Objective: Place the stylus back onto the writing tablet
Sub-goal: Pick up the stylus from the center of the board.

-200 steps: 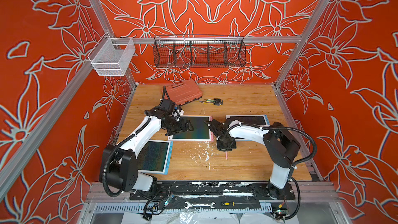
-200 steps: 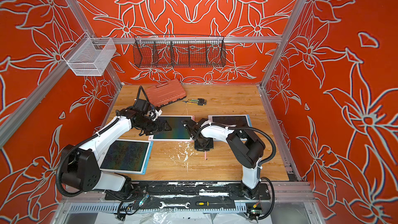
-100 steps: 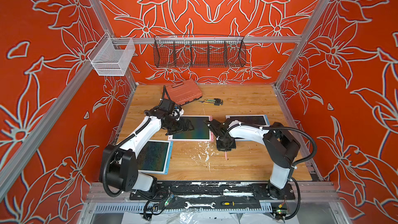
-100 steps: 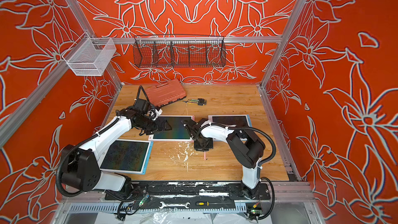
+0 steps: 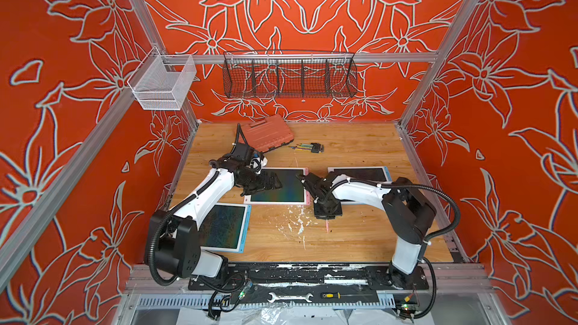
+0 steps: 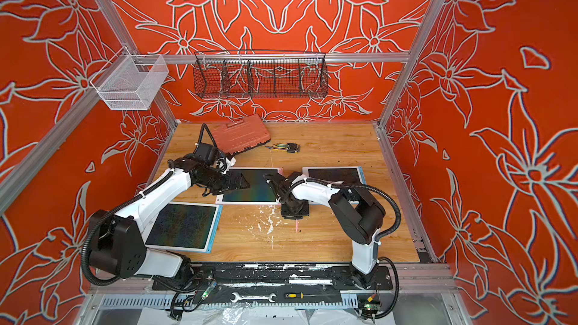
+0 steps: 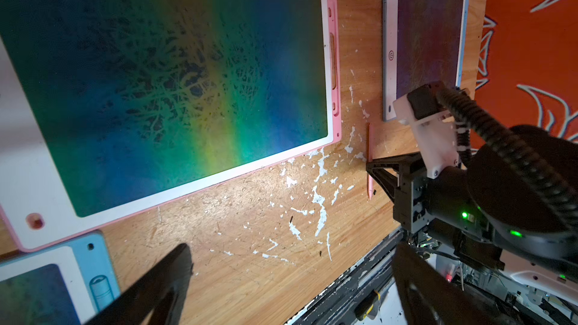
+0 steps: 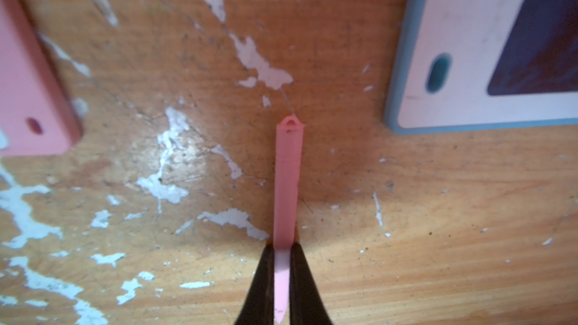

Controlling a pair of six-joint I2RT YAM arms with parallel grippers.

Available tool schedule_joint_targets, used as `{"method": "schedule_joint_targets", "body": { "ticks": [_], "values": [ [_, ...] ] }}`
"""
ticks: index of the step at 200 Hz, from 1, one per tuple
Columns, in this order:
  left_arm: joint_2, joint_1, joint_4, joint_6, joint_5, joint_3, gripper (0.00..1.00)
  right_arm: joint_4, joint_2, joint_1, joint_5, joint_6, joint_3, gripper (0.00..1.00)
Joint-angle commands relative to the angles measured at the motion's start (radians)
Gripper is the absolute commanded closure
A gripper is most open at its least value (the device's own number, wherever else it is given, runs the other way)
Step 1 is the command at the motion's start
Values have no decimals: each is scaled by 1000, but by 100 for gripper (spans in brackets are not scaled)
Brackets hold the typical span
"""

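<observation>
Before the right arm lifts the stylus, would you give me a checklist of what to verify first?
1. Grip: ok. The right gripper is shut on the pink stylus, near its pointed end.
2. Stylus off the table: not ok; it seems to lie flat.
3. Target: ok. The pink tablet matches the stylus.
4. Its edge slot free: ok, it looks empty.
5. Clearance: ok. The nearby blue tablet lies apart from the stylus.
6. Path: cannot tell; the left gripper is open above the pink tablet.
</observation>
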Motion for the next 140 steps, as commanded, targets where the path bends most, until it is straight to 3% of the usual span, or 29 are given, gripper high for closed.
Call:
{"method": "schedule_joint_targets", "body": {
  "ticks": [1,140],
  "values": [
    [-14,-7,9,9,13,-10,3,121,40,12,-47,20,-39,89],
    [-24,-8,16,8,15,-21,3,122,-8,11,-33,39,-80,89]
  ]
}}
